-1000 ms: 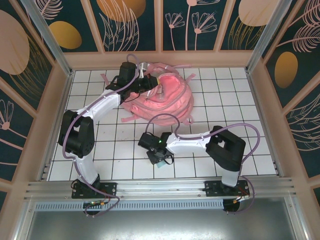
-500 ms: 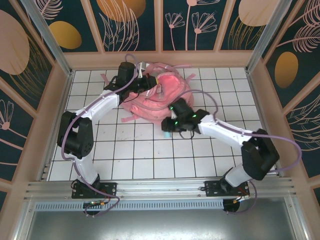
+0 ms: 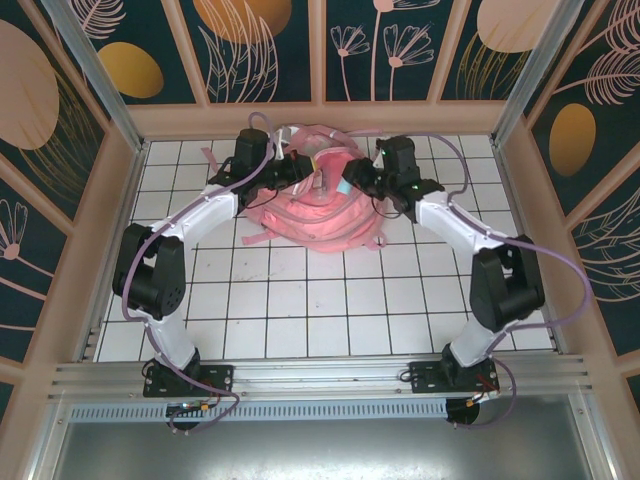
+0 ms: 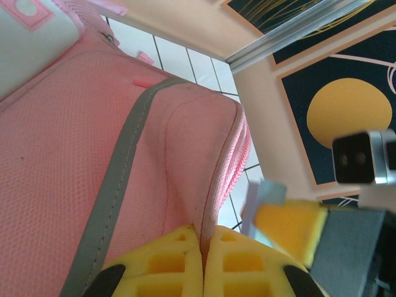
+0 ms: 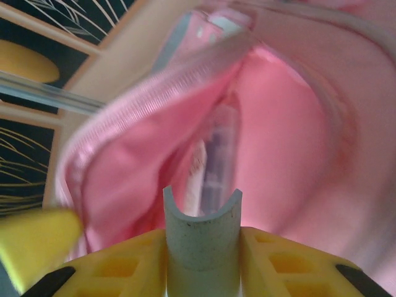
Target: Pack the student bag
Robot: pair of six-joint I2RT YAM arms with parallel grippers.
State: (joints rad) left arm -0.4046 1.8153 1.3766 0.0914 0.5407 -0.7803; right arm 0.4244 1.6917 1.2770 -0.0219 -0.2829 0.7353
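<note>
The student bag (image 3: 325, 205), a big soft pink backpack with a grey stripe (image 4: 117, 179), lies at the back middle of the table with its mouth open. My left gripper (image 3: 306, 170) is shut on the pink fabric rim (image 4: 204, 232) of that mouth, holding it up. My right gripper (image 3: 349, 183) hovers at the opening from the right, shut on a small pale blue-grey curved piece (image 5: 202, 244). Past that piece lies the bag's pink interior (image 5: 284, 130), where a blurred pen-like item (image 5: 218, 154) rests. In the left wrist view the right gripper's yellow pad (image 4: 288, 226) sits just beside the rim.
The white tiled table (image 3: 300, 300) is boxed in by tan walls on the left, back and right. Pink strap ends (image 3: 258, 237) trail off the bag onto the tiles. Both arms reach far back, their elbows over the left and right tiles.
The right arm swung from the near middle of the table up to the bag's mouth, carrying the pale blue-grey piece. The left gripper kept its hold on the rim.
</note>
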